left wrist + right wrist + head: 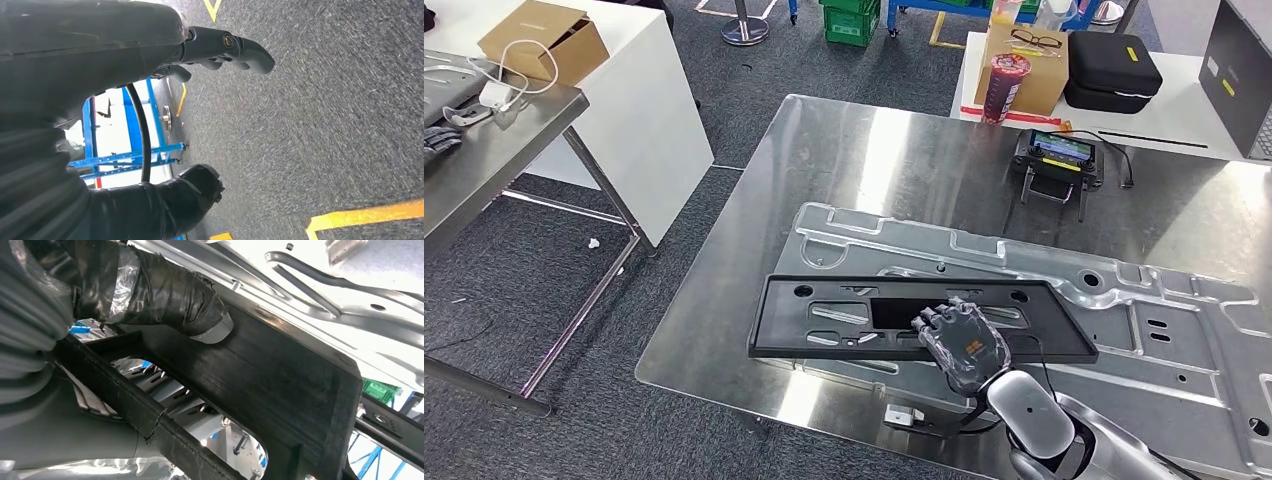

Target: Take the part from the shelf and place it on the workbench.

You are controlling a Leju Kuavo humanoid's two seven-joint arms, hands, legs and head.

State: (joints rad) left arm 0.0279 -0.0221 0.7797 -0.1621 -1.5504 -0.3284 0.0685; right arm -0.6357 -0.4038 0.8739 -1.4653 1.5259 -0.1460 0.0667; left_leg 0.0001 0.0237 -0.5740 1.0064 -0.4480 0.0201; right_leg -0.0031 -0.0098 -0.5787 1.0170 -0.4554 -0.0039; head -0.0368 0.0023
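The part, a long flat black plastic frame [844, 315] with slots and a rectangular opening, is held up above a silver stamped metal panel [1164, 330] on the steel workbench [844, 160]. My right hand [964, 340] grips the frame near its middle, at the near edge. In the right wrist view the taped thumb [170, 295] presses on the frame's black underside [280, 375], while the fingers lie over its top side. My left hand [90, 55] hangs over grey carpet, its fingers [240, 47] and thumb [190, 195] apart, holding nothing.
A handheld controller [1059, 155] stands at the workbench's far side. Behind it, a white table carries a red cup [1006, 85], a cardboard box [1029, 70] and a black case [1114, 70]. A second steel table [484, 150] stands left, across a strip of carpet.
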